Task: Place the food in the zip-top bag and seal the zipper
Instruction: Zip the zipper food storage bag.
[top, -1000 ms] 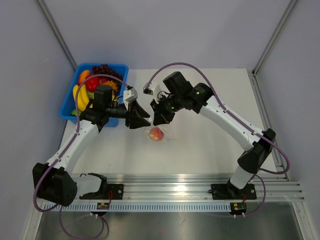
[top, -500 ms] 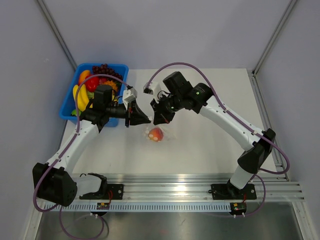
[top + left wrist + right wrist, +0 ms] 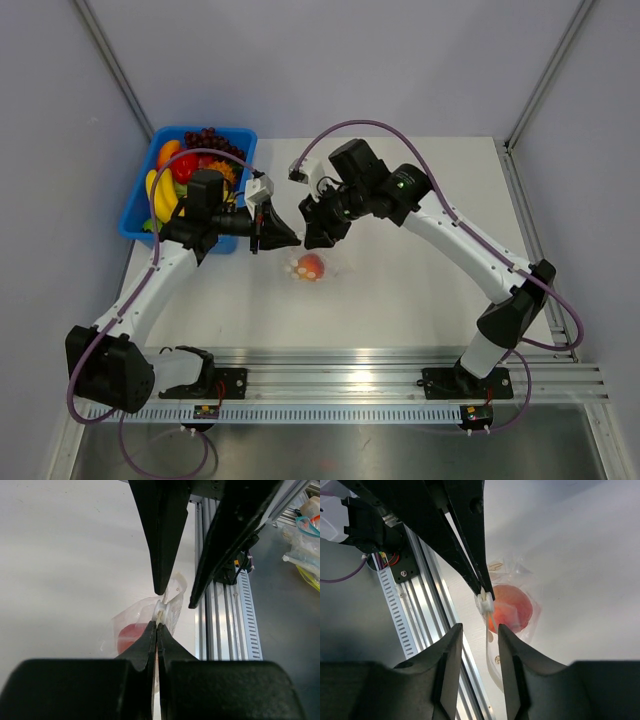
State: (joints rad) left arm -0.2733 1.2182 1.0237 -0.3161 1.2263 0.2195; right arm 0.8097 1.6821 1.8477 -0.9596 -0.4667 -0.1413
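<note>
White table (image 3: 400, 300) (grey walls (image 3: 350, 60) around)

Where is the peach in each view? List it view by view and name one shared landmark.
Top external: peach just left of centre, inside the zip-top bag.
Left wrist: peach lower centre-left, red through the bag.
Right wrist: peach centre-right, in the bag.
Shared landmark: the slotted aluminium rail, visible in all three.

Clear, crinkled, glossy plastic forms the zip-top bag (image 3: 142, 609); the table (image 3: 420, 290) is matt white, the rail (image 3: 350, 383) ribbed metal.
</note>
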